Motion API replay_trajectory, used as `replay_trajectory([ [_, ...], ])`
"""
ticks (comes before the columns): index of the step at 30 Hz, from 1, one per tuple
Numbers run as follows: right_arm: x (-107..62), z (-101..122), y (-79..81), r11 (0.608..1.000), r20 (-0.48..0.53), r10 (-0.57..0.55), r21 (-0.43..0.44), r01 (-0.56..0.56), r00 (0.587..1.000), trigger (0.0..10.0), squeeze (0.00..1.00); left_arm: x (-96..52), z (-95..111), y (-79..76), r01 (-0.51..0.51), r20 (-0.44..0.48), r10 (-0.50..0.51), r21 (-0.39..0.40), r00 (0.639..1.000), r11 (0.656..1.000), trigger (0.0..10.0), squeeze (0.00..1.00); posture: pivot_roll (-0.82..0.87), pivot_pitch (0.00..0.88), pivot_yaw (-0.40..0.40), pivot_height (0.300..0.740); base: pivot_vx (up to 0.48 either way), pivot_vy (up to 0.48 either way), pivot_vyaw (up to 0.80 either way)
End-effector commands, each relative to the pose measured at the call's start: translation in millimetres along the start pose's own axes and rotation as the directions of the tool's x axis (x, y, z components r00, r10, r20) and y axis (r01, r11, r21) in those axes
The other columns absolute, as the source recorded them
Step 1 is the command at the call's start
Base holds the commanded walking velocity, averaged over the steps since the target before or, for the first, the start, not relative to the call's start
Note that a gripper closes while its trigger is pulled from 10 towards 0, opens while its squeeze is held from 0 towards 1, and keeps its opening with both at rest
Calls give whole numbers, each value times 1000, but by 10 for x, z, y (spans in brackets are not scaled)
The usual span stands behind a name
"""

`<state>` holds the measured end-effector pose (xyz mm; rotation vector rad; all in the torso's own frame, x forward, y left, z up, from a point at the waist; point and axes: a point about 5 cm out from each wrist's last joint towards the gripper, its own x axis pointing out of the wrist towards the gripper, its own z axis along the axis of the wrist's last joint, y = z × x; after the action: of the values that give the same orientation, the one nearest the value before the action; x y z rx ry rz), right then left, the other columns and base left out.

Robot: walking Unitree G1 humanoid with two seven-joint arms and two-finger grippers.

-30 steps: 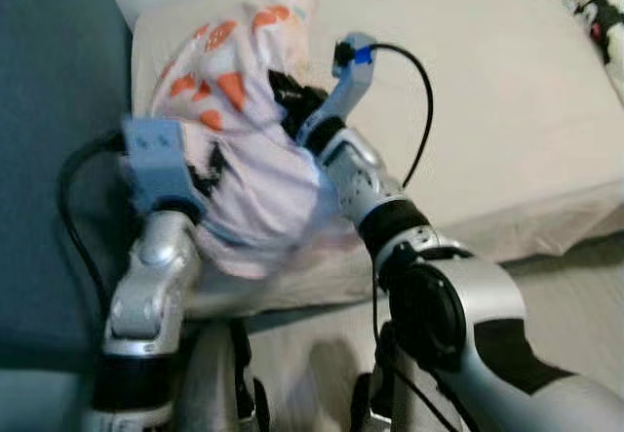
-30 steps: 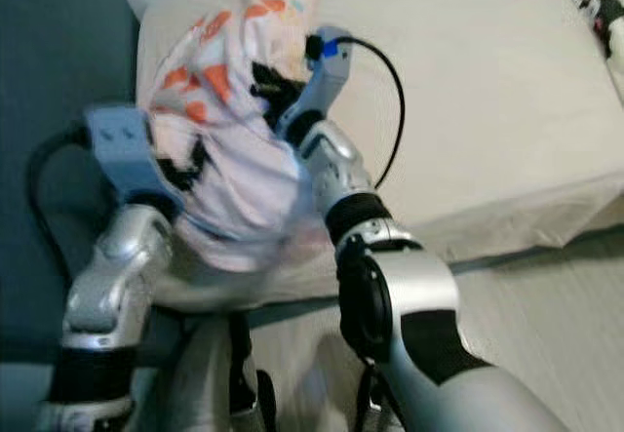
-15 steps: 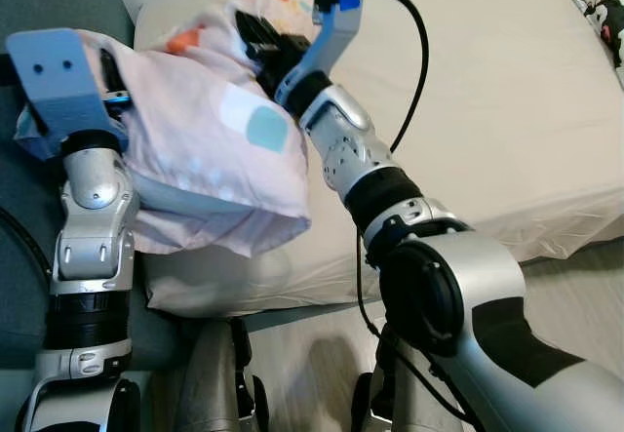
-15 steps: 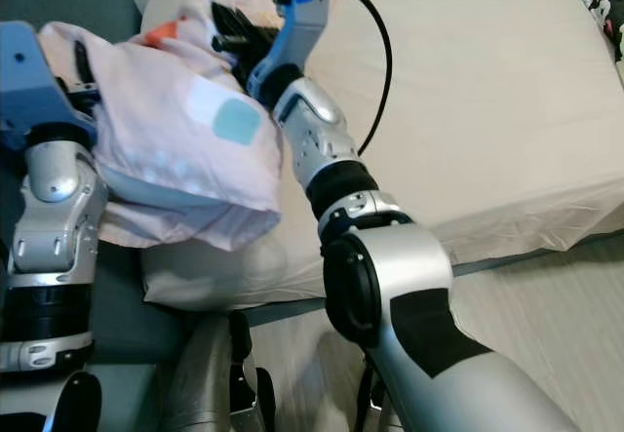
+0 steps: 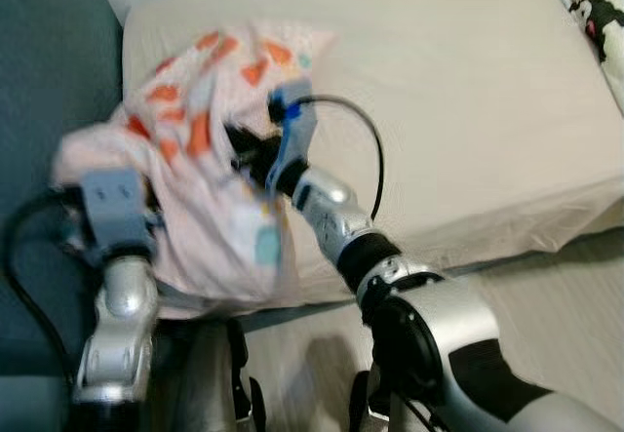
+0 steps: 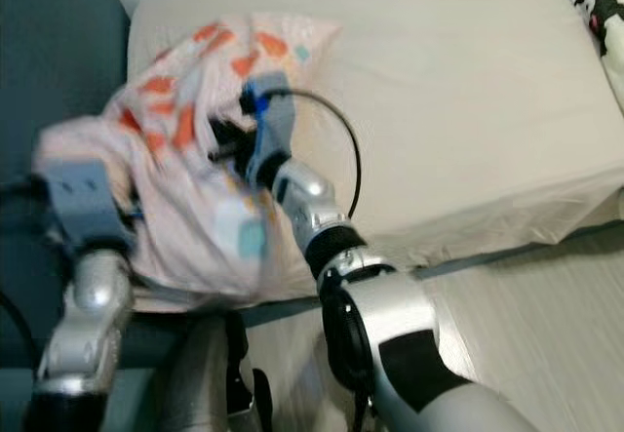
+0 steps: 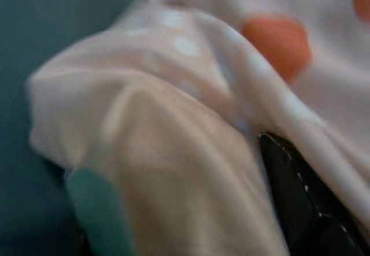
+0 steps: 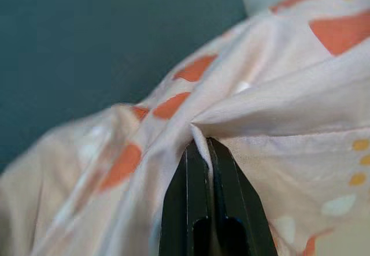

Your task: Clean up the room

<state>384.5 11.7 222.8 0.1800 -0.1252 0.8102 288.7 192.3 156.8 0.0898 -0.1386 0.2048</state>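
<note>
Both end effectors are on the pale pink pillowcase [image 5: 210,149] with orange patches. Right end effector [image 8: 203,152] has its black fingers pressed together on a fold of the cloth, pinching it. Left end effector [image 7: 300,192] lies on the fabric, and whether its fingers are spread or closed cannot be told. Largest here is the bed [image 5: 468,100] with its cream sheet; the bunched pillowcase hangs over the bed's near corner, beside a dark teal wall [image 5: 49,71].
</note>
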Motion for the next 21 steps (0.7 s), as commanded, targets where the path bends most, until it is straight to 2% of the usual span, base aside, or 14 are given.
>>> replay_trajectory([
  [1, -8, -96, 32, 999, -22, -30, 24, 31, 999, 10000, 396, -141, -56, -158, 138, -51, -140, -45, 989, 989, 10000, 478, 198, 397, 5, 581, 0, 0, 0],
  [2, -46, -133, -26, 996, -24, -72, 50, 73, 997, 10000, 788, -190, -70, -189, 169, -58, -172, -55, 983, 984, 10000, 1000, 199, 397, 5, 581, 0, 0, 0],
  [4, -46, -133, -26, 996, -24, -72, 50, 73, 997, 10000, 788, -190, -70, -189, 169, -58, -172, -55, 983, 984, 10000, 1000, 199, 397, 5, 581, 0, 0, 0],
  [5, -74, -156, -66, 992, -23, -102, 70, 103, 995, 10000, 1000, -228, -73, -209, 186, -58, -190, -65, 980, 980, 10000, 1000, 199, 397, 5, 581, 0, 0, 0],
  [9, -152, -163, -193, 971, 18, -193, 148, 188, 981, 10000, 1000, -304, -28, -261, 245, -48, -251, -116, 967, 963, 10000, 1000, 193, 387, 9, 581, 0, 0, 0],
  [12, -169, -160, -217, 966, 33, -208, 163, 200, 977, 10000, 1000, -321, -5, -267, 266, -41, -273, -131, 961, 955, 10000, 1000, 190, 384, 7, 581, 0, 0, 0],
  [15, -239, -161, -289, 944, 91, -271, 219, 246, 958, 10000, 1000, -371, 108, -206, 330, -14, -337, -168, 941, 929, 10000, 1000, 184, 372, 5, 581, 0, 0, 0],
  [17, -266, -165, -316, 936, 105, -294, 231, 264, 950, 10000, 1000, -392, 136, -179, 352, -12, -360, -173, 933, 920, 10000, 1000, 183, 367, 4, 581, 0, 0, 0],
  [19, -355, -159, -419, 911, 139, -367, 253, 325, 920, 10000, 1000, -431, 185, -55, 366, -16, -374, -162, 927, 916, 10000, 1000, 181, 362, 4, 581, 0, 0, 0],
  [20, -355, -159, -419, 911, 139, -367, 253, 325, 920, 10000, 1000, -431, 185, -55, 366, -16, -374, -162, 927, 916, 10000, 1000, 181, 362, 4, 581, 0, 0, 0],
  [21, -435, -153, -519, 886, 152, -428, 264, 381, 891, 10000, 192, -431, 196, 76, 338, -21, -345, -151, 938, 929, 10000, 463, 181, 362, 4, 581, 0, 0, 0],
])
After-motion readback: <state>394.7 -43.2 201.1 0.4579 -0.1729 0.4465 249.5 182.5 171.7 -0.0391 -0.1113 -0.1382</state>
